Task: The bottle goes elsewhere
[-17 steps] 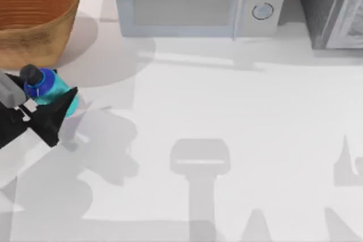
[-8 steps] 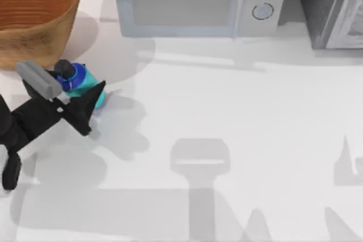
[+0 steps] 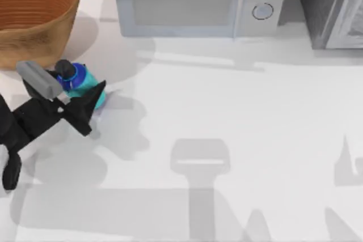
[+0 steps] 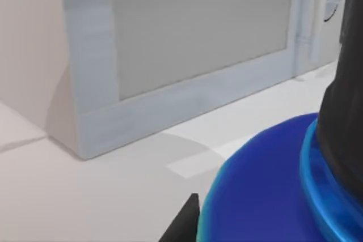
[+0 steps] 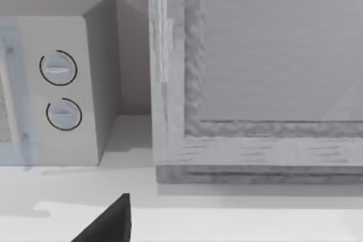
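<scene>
1. Top view puts the left gripper (image 3: 85, 101) at the table's (image 3: 238, 117) far left, closed around the bottle (image 3: 79, 82), just in front of the woven basket (image 3: 34, 18).
2. Carrying step in hand, by judgement: bottle gripped and apparently lifted, with its shadow cast on the table just to the right; not yet set down anywhere new.
3. Bottle tilted, black cap (image 3: 66, 69) pointing far-left toward the grey wrist block (image 3: 38, 80), turquoise base pinched between the dark fingers (image 3: 92, 96).
4. Left wrist view confirms the hold: blue shoulder of the bottle (image 4: 266, 191) pressed close to the lens, one finger tip (image 4: 184, 225) just beside it, microwave (image 4: 187, 55) beyond.
5. Next move calls for a steady carry to a free stretch of table, likely rightward, keeping clear of the basket rim and the microwave (image 3: 195, 1), then lowering upright before letting go.
6. Risk, as judged: a tilted grip low on the body could let the bottle swivel or topple on release.
7. Right arm parked off to the right; right wrist view faces the microwave dials (image 5: 59, 92) and a grey cabinet (image 5: 255, 72); cannot tell its finger state.
</scene>
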Robot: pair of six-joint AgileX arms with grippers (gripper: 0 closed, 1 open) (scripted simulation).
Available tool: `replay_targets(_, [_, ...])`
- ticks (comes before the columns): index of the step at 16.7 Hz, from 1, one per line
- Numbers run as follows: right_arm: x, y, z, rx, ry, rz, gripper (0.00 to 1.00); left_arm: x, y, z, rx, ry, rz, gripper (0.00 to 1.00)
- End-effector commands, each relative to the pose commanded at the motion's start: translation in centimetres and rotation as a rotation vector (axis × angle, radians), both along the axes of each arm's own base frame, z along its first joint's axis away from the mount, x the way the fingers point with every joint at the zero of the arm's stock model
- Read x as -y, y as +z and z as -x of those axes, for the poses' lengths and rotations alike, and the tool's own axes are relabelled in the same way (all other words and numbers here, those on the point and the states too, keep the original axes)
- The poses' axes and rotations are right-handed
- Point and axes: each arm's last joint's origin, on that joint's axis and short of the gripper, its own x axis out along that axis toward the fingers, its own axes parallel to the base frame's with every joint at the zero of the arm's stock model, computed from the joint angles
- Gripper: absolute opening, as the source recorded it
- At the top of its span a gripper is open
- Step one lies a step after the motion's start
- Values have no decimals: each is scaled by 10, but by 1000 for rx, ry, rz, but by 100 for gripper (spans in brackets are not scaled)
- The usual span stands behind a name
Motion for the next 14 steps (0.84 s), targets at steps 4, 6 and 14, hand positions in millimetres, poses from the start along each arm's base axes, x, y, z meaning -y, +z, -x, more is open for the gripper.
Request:
replay_targets(4, [0, 0, 0, 0, 0, 0, 100, 0, 0, 0, 0, 0, 0, 68])
replay_targets(6, [0, 0, 0, 0, 0, 0, 100, 0, 0, 0, 0, 0, 0, 83])
replay_targets(14, [0, 0, 0, 0, 0, 0, 100, 0, 0, 0, 0, 0, 0, 100])
